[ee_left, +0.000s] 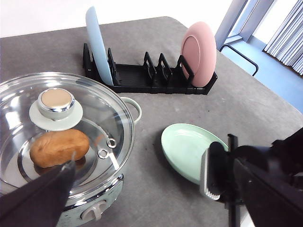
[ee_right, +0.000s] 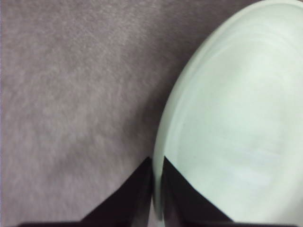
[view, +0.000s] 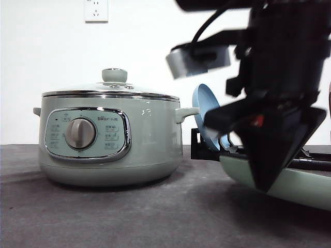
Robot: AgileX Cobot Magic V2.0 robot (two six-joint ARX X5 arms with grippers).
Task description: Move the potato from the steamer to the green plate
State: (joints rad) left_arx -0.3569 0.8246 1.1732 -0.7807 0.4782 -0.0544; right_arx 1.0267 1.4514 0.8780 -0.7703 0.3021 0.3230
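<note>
potato under glass lid (steamer closed)

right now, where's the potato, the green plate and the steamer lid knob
potato [ee_left: 59,148], left wrist view, middle of its skin, seen through the glass lid
green plate [ee_left: 182,144], left wrist view, bare centre of the dish
lid knob [view: 114,75], front view, side of the knob

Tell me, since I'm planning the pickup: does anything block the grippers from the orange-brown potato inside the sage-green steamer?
Yes. The knobbed glass lid sits closed on the steamer, covering the potato beneath it.
</note>
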